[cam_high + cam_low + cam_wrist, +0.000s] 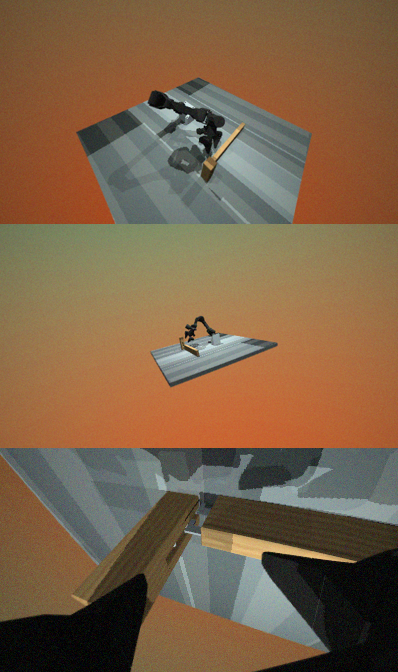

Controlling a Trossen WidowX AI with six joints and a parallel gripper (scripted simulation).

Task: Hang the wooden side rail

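The gripper, spread wide and empty, hovers near the wooden rail, probably to grasp it; the rail lies right of the upright post in the wrist view, its hooks' seating unclear.
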